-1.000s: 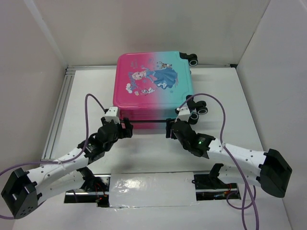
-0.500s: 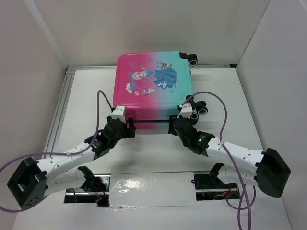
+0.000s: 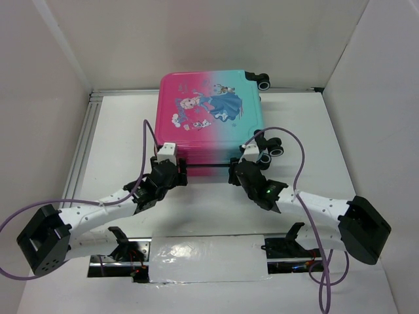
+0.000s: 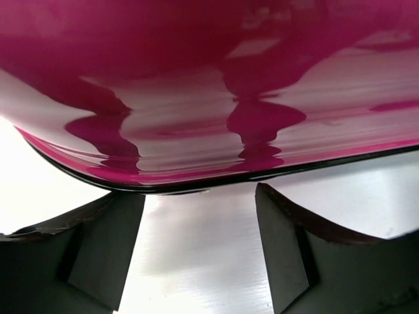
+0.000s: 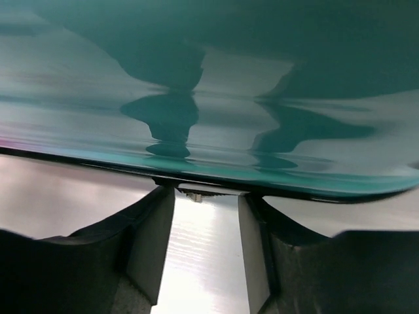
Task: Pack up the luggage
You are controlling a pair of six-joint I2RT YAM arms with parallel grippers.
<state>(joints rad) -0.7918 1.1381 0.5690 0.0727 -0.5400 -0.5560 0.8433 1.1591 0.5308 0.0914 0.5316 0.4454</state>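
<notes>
The luggage (image 3: 209,118) lies flat and closed at the back middle of the table, its pink-to-teal shell with the princess print facing up. My left gripper (image 3: 180,171) is at the pink end of its near edge. In the left wrist view the glossy magenta shell (image 4: 209,98) fills the top, and the left gripper (image 4: 200,193) stands open just under its black seam, holding nothing. My right gripper (image 3: 232,173) is at the teal end of the near edge. In its wrist view the right gripper (image 5: 207,196) is open with a narrower gap, and a small tab (image 5: 194,195) under the teal shell (image 5: 209,98) sits between the tips.
Black wheels (image 3: 264,82) (image 3: 275,149) stick out on the suitcase's right side. An aluminium rail (image 3: 82,150) runs along the table's left. White walls close in the back and both sides. A silver plate (image 3: 206,252) lies between the arm bases. Purple cables loop over both arms.
Both arms have moved down slightly at the suitcase's near edge; the left gripper has also shifted right. The right jaws have narrowed noticeably, the left ones slightly.
</notes>
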